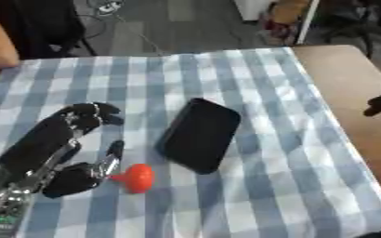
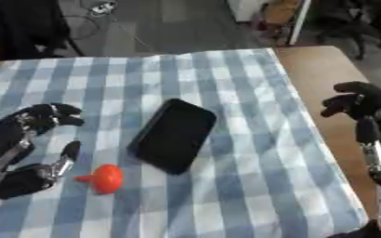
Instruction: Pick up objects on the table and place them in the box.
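One black tray-like thing lies flat at centre frame on the blue-and-white checked tablecloth (image 1: 251, 83), long axis running from upper right to lower left, tilted off vertical, upper end toward the far table edge. One small orange bulb-shaped thing (image 1: 135, 177) sits lower left of the black thing, near it but apart; its narrow stem points left, wide end toward the right.

Left hand (image 1: 60, 139) at lower left of frame, raised over the cloth, fingers half curled, thumb spread apart from them. Thumb tip (image 1: 112, 151) just above the orange thing's stem in frame; not touching. Nothing enclosed in the hand.

Right hand (image 2: 363, 104) at right edge of the right eye view, over the bare brown table (image 2: 324, 69) past the cloth's edge, well apart from both things. Fingers curled inward, holding nothing visible.

No box shows in either view.
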Motion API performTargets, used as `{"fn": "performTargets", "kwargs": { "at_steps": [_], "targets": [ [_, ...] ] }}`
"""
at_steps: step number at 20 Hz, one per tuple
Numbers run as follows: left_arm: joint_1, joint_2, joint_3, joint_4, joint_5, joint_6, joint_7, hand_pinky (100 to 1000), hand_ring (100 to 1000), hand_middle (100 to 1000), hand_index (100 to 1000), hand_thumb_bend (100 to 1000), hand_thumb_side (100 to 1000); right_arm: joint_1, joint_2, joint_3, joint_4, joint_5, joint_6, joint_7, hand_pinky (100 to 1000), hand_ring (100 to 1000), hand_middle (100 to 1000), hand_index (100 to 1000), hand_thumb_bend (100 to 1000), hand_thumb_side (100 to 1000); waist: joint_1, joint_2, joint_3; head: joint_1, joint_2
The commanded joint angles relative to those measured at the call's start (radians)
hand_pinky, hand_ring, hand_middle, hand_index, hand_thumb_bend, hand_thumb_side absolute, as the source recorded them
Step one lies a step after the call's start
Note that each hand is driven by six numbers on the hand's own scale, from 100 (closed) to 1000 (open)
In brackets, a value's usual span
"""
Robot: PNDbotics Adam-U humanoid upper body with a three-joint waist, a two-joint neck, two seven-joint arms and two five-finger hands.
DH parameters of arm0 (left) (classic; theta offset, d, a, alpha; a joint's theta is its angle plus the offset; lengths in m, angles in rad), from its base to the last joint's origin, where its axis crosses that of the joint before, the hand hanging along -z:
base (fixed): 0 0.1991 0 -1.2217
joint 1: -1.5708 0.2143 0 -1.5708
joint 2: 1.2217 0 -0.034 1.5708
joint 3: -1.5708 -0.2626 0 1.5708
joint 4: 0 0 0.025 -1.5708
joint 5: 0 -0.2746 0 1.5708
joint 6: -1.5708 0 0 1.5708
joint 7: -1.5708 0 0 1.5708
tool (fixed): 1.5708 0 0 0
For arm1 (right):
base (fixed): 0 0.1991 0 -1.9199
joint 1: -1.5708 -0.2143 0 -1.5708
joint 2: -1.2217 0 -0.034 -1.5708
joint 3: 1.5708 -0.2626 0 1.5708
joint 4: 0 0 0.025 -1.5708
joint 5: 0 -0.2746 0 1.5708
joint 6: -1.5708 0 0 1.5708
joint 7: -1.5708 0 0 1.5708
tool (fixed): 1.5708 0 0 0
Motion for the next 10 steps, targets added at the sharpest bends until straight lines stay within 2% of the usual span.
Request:
{"fn": "performTargets", "kwargs": {
  "at_steps": [1,10],
  "targets": [
    [-0.026,0.029,-0.022,0.033,-0.057,-0.04,0.013,884,782,791,821,333,843,-0.01,-0.019,0.001,-0.008,-0.009,-0.164,0.168,611,697,774,876,100,459,-0.001,-0.009,-0.001,0.003,-0.005],
    [-0.042,0.034,-0.043,0.117,-0.136,-0.084,0.038,888,782,763,829,368,862,-0.01,-0.019,0.001,-0.007,-0.012,-0.165,0.172,611,697,773,874,100,459,-0.001,-0.009,-0.002,0.003,-0.006]
  ]
}}
